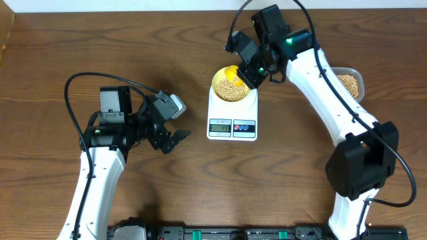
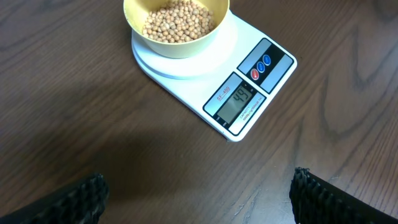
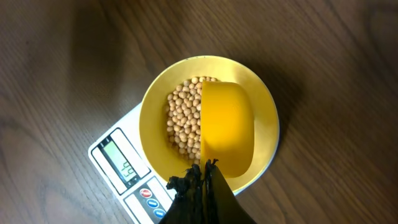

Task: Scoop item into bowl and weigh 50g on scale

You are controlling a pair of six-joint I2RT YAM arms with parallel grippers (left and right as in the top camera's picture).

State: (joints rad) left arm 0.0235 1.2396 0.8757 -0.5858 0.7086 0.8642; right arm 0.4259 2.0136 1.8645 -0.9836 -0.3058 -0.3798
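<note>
The pale-yellow bowl (image 1: pixel 232 86) sits on the white scale (image 1: pixel 232 123), holding many tan grains (image 2: pixel 178 22). The scale's display (image 2: pixel 237 104) reads 49. My right gripper (image 1: pixel 252 72) is shut on the handle of a bright yellow scoop (image 3: pixel 226 126), whose cup is turned over above the bowl (image 3: pixel 263 99), covering part of the grains (image 3: pixel 183 118). My left gripper (image 1: pixel 172 138) is open and empty, above the table left of the scale (image 2: pixel 264 68); in the left wrist view only its two fingertips (image 2: pixel 199 196) show.
A clear plastic tub (image 1: pixel 349 83) holding more grains stands at the right, behind my right arm. Brown wooden table all round.
</note>
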